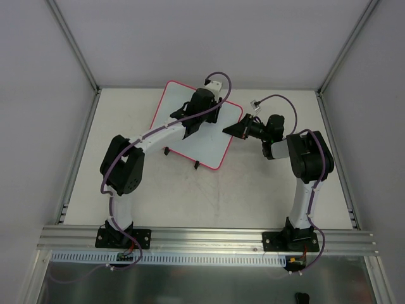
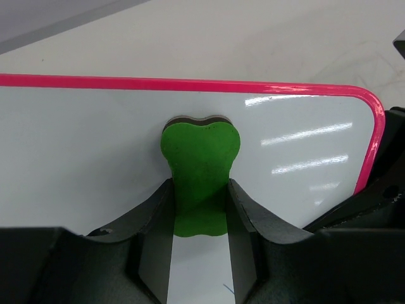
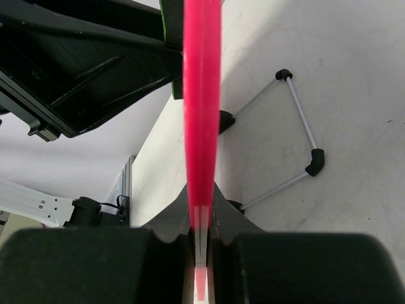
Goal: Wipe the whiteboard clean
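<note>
The whiteboard (image 1: 212,142) is a flat white rectangle with rounded corners and a thin pink-red frame; in the left wrist view (image 2: 82,145) its surface is glossy, with streaks of reflected light near the right corner; a faint thin blue stroke (image 2: 228,290) shows low between the fingers. Two small black clip feet (image 1: 197,166) sit on its near edge; in the right wrist view thin wire legs (image 3: 297,114) with black corner pieces run out from them over the table (image 1: 253,196).

The board lies on the far middle of the table, a little left of centre, turned at an angle so one corner points far; whether it rests flat or propped cannot be told.

The left gripper (image 1: 214,113) is above the middle of the board, fingers pointing down at it; in its own camera the left gripper (image 2: 200,190) has its jaws narrowed onto a green bone-shaped eraser (image 2: 201,158), whose far lobe lies on the white surface near the board's far edge. The right gripper (image 1: 228,130) meets the board at its right edge; seen from its wrist, the right gripper (image 3: 201,237) is pinched closed on the pink frame (image 3: 202,95), which runs edge-on straight out between the two fingers.
</note>
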`<state>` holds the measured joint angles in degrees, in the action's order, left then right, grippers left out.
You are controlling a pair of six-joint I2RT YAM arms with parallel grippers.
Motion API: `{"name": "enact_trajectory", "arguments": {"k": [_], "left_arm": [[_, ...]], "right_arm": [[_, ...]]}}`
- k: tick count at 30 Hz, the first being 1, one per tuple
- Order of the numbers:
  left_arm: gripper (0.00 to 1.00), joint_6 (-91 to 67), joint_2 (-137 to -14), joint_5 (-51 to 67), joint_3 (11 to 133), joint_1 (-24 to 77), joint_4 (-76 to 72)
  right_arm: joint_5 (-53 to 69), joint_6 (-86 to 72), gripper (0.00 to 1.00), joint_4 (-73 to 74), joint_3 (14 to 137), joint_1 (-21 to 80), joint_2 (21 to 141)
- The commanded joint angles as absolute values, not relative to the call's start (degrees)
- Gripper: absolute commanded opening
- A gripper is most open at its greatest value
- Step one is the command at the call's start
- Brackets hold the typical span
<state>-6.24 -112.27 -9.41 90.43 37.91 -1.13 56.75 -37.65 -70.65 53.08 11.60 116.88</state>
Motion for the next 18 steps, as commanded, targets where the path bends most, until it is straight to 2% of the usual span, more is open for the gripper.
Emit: {"name": "enact_trajectory", "arguments": {"k": [1, 10, 18], "left_arm": [[0.0, -8.0, -114.7, -8.0, 84.7, 38.8, 1.5], [0.0, -7.1, -109.9, -10.2, 70.5, 42.5, -1.9], [0.0, -13.0, -107.1, -11.5, 60.6, 43.0, -2.0]], "right_arm": [[59.8, -33.5, 0.0, -87.7, 54.0, 12.9, 114.7], [59.7, -33.6, 0.0, -87.7, 54.0, 13.0, 114.7], [59.7, -33.5, 0.0, -87.7, 53.9, 12.9, 114.6]]}}
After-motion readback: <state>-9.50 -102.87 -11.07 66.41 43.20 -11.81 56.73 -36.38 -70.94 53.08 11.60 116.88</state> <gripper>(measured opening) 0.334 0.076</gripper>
